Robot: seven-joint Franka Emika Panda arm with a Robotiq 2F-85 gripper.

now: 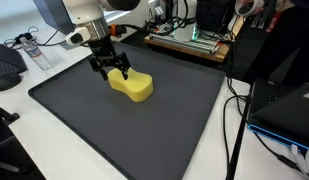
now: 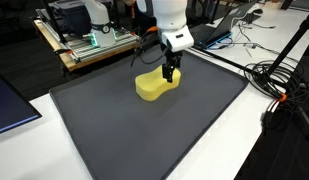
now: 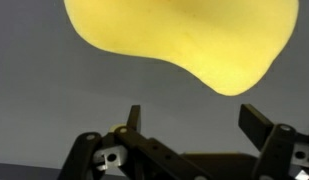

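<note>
Hand (image 1: 111,70) state: fingers spread, nothing pinched. The yellow block (image 1: 132,86) lies flat on the dark mat (image 1: 144,135), left of centre in an exterior view. The hand stands at the block's upper-left end; it does not touch the block. In the wrist view the block fills the top of the frame, clear of the fingertips (image 3: 256,120).

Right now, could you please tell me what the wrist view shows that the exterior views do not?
Only the wrist view: the empty gap between the fingers of the open gripper, with the yellow block beyond their tips. Only the exterior views: most of the dark mat, the white arm and cables beside the mat. Both: gripper, block and mat.
</note>
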